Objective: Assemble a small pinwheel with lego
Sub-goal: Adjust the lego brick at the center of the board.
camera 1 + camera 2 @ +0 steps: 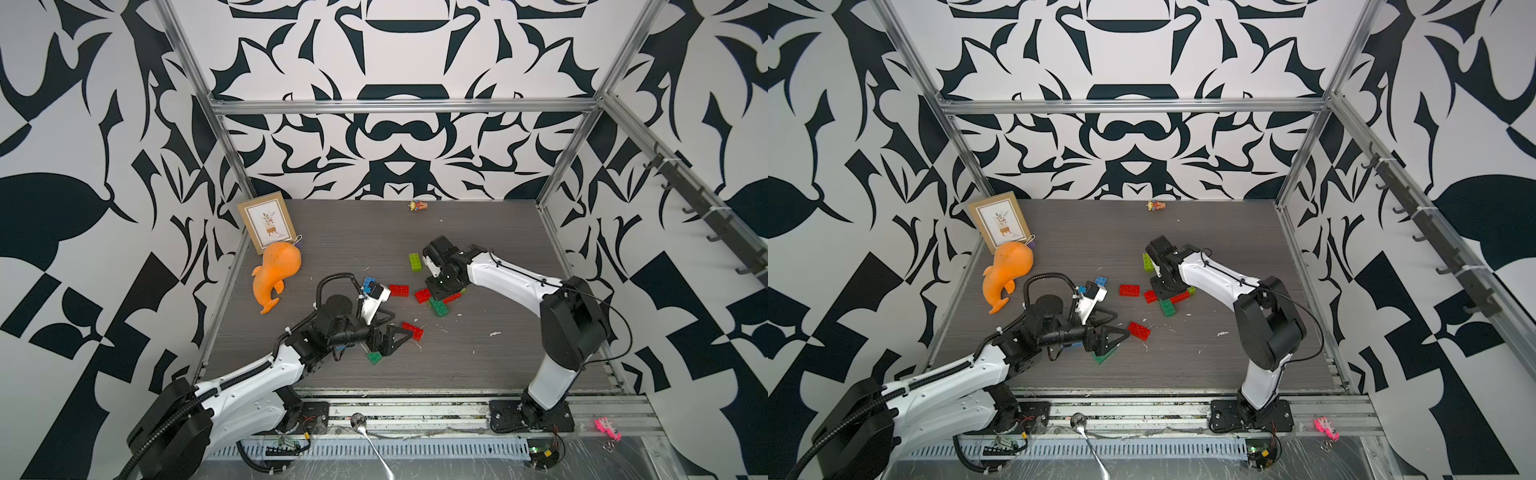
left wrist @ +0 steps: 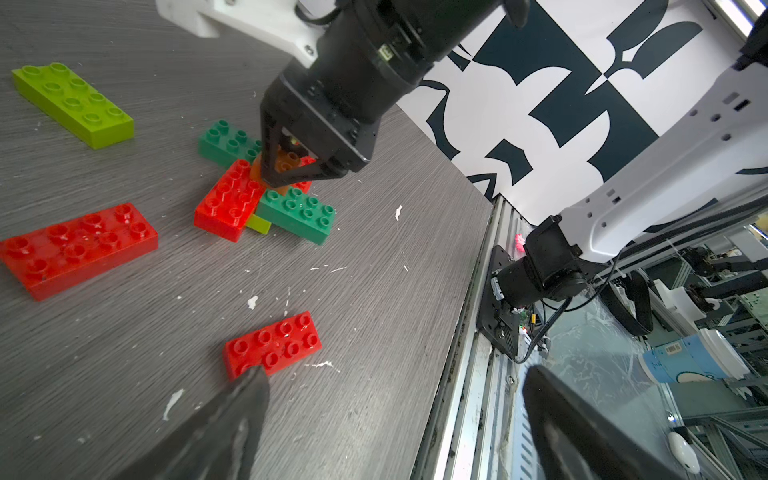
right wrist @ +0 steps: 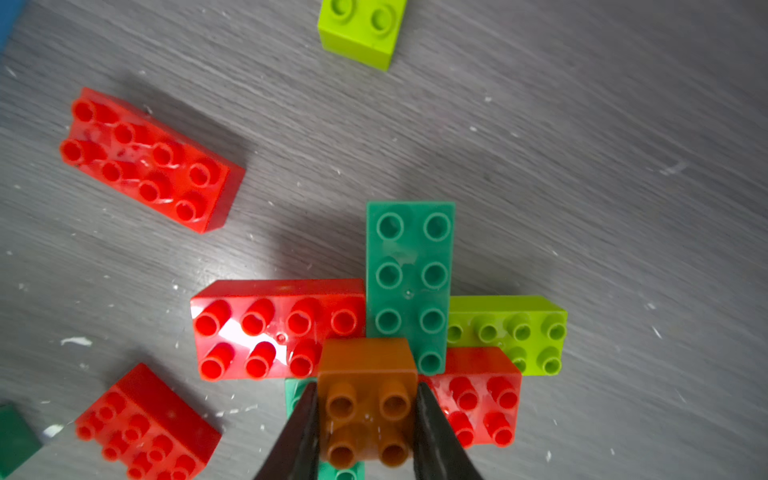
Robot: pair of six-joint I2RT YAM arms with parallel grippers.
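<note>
Red-and-green pinwheel cross (image 1: 437, 308) sat on table (image 1: 478, 357) in top view, right hand (image 1: 440, 296) over centre. Left wrist: left hand (image 2: 390, 382) gaped, empty. Right wrist: right hand clamped orange brick (image 3: 368, 399) onto centre. Capping step, it seemed; next called for square press, then release.

Right of centre on the desk (image 1: 478, 361), a brick cluster (image 1: 439, 308) carries a small square brick (image 3: 365, 365) at its middle, held between the fingers of the right gripper (image 3: 366, 388). A rear loose brick (image 1: 414, 262) lies behind the cluster, a left loose brick (image 1: 399, 290) near its left, and a front loose brick (image 1: 412, 330) before it, by the spread left gripper (image 2: 397, 372). At the left edge a whale toy (image 1: 274, 276) lies before a picture frame (image 1: 266, 222).
</note>
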